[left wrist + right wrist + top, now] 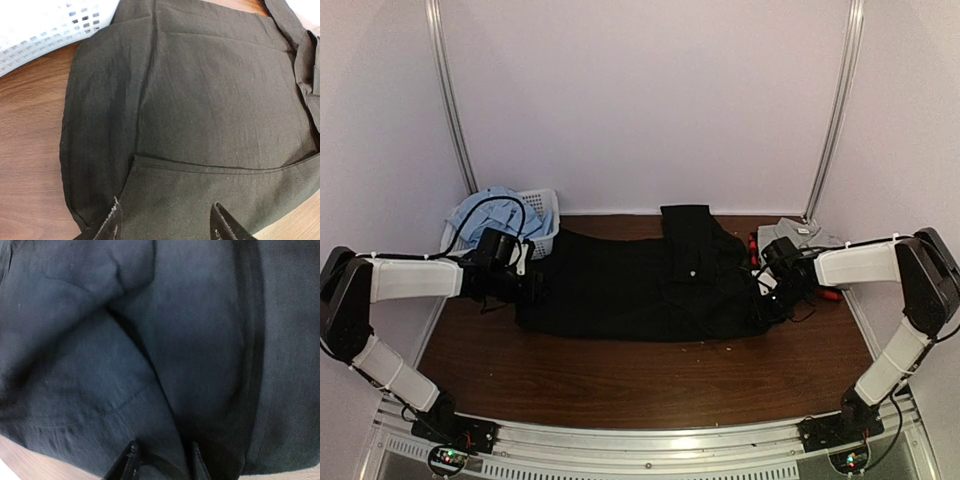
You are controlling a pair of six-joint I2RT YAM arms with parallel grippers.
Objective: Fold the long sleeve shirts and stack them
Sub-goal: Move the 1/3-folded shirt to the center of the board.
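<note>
The black shirt (640, 285) lies spread across the middle of the table, with a folded part at its back right. My left gripper (525, 278) is at its left edge. In the left wrist view its fingers (116, 222) stand wide apart over the black cloth (200, 100), holding nothing. My right gripper (767, 285) is at the shirt's right edge, its jaws drawn in round a thick fold of black cloth (165, 390) that runs between the fingers (131, 462). The light blue shirt (485, 215) is in the basket. The grey shirt (800, 232) lies on the plaid one (830, 295) at the back right.
The white mesh basket (542, 225) stands at the back left, close to the black shirt's corner; it also shows in the left wrist view (45, 35). Walls close in the back and both sides. Bare brown table (640, 385) runs along the front.
</note>
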